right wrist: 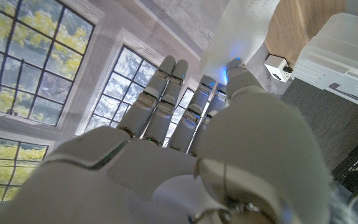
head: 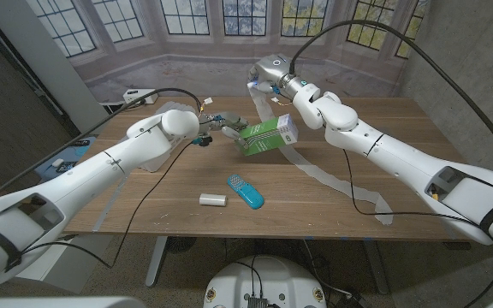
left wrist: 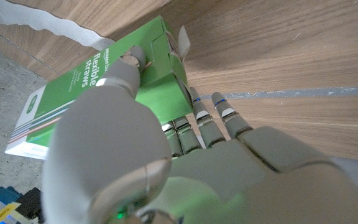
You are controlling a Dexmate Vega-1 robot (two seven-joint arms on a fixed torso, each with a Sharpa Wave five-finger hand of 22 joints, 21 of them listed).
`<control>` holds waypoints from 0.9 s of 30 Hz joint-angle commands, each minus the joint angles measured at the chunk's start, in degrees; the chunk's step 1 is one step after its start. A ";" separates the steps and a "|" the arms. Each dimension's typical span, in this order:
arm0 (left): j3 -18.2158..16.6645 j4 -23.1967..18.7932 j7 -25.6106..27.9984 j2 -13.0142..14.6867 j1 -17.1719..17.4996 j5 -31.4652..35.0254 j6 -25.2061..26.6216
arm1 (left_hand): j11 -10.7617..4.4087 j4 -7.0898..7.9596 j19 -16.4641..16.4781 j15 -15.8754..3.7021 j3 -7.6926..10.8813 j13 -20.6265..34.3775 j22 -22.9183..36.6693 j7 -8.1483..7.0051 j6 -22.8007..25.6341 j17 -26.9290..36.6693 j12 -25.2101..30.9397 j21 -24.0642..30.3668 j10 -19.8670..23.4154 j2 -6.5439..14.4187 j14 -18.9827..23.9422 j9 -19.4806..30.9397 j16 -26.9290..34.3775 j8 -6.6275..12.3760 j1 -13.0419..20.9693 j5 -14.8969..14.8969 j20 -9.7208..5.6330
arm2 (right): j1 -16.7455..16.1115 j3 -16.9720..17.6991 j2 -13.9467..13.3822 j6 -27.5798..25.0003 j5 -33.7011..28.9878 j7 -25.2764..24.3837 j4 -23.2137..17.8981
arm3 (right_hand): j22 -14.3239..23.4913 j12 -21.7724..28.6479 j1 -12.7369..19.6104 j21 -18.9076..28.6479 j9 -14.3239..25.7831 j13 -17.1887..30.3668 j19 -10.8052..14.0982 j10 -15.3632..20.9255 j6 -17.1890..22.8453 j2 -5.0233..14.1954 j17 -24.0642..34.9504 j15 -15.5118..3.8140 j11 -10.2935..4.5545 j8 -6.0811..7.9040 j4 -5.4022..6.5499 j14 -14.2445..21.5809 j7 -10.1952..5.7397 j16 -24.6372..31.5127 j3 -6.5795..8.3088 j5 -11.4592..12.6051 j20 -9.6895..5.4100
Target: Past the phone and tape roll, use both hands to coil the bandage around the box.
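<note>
One green box, tilted, lifted at the far middle of the table; a flap stands open at one end, but you cannot see any contents. Your left hand grips it by one end, thumb on the printed face and fingers along the end flap.

One white bandage: it rises from the box to your right hand, held high beyond the far edge, and trails loose across the table towards the near right edge. In the right wrist view the fingers lie pressed together against the strip; whether they pinch it, you cannot tell.

One blue phone and one small white tape roll, near each other on the near side of the table, well apart from the box.
</note>
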 commanded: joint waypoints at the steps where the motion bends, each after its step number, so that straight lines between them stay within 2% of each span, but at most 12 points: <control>1: 0.67 0.58 -0.83 -0.44 -0.80 0.18 0.19 | 0.08 0.18 0.13 -0.01 0.45 3.68 0.10 1.15 1.07 -0.06 0.40 -0.10 0.61 2.84 0.12 0.13 -0.07 13.39 -2.24 -0.09 0.01 | -2.52 1.83 -1.44 -2.13 -1.68 2.66 -5.79 | 0.19 -0.07 0.06 -0.05 0.25 0.22 0.56 0.34 0.45 0.20 0.30 -8.54 0.01 0.08 -0.08 0.63 0.11 -0.08 -0.39 -0.04 -4.86; 27: 2.33 4.16 -3.14 -2.08 -3.38 0.64 -0.77 | 0.43 0.09 0.06 0.10 0.45 3.62 0.15 1.56 0.62 -0.08 0.32 -0.02 0.42 3.03 -0.04 0.05 0.01 13.35 -2.21 -0.29 0.15 | -7.89 4.67 -3.22 -5.86 -8.35 9.11 -15.77 | 0.17 -0.08 -0.06 -0.04 0.27 0.38 0.73 0.64 0.60 0.21 0.64 -8.46 0.17 0.03 -0.08 1.14 0.29 -0.10 -0.61 -0.02 -4.59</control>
